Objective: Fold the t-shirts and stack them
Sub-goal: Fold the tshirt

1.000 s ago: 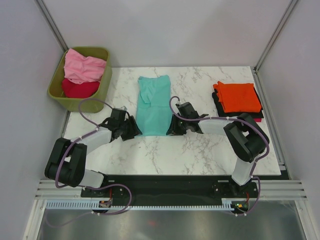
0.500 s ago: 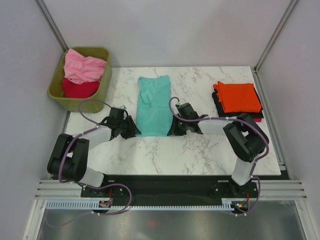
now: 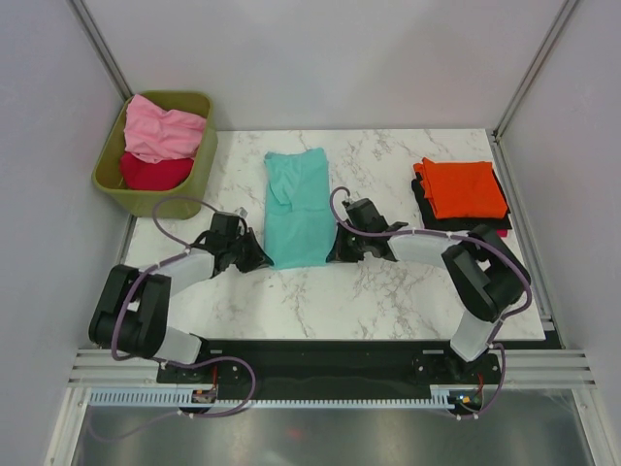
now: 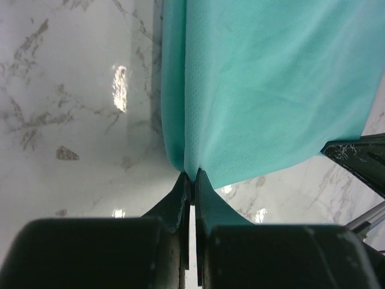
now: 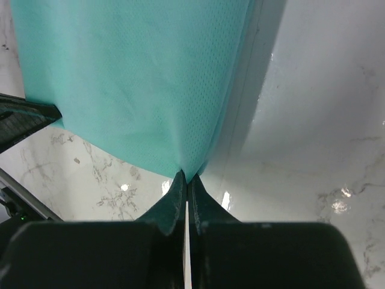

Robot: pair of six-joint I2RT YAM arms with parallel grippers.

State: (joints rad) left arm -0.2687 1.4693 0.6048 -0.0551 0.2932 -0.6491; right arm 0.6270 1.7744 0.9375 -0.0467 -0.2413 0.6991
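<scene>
My left tool [image 4: 190, 179] is pressed together on the near left corner of the teal t-shirt [image 3: 299, 204]. My right tool [image 5: 186, 179] pinches its near right corner the same way. At each pinch the dark tapered fingers meet with only a thin gather of cloth between them.

The shirt is a fine, dimpled knit, soft and matte. It is folded into a long narrow strip that lies in the middle of the desk [image 3: 388, 291], running from my tools toward the far edge. The desk is glossy white marble with grey veins, and it throws back bright spots of light.

Bare marble lies along both long sides of the strip and between its near hem and my arm bases.

To the right, near the desk's right edge and well apart from my right tool, sits a folded stack. In it an orange shirt [image 3: 466, 187] lies on top of a black shirt [image 3: 419, 199].

At the far left corner stands an olive-green bin [image 3: 201, 184]. It holds a crumpled pink shirt [image 3: 165, 128] over a crimson shirt [image 3: 153, 173].

Pale walls close in on three sides.
</scene>
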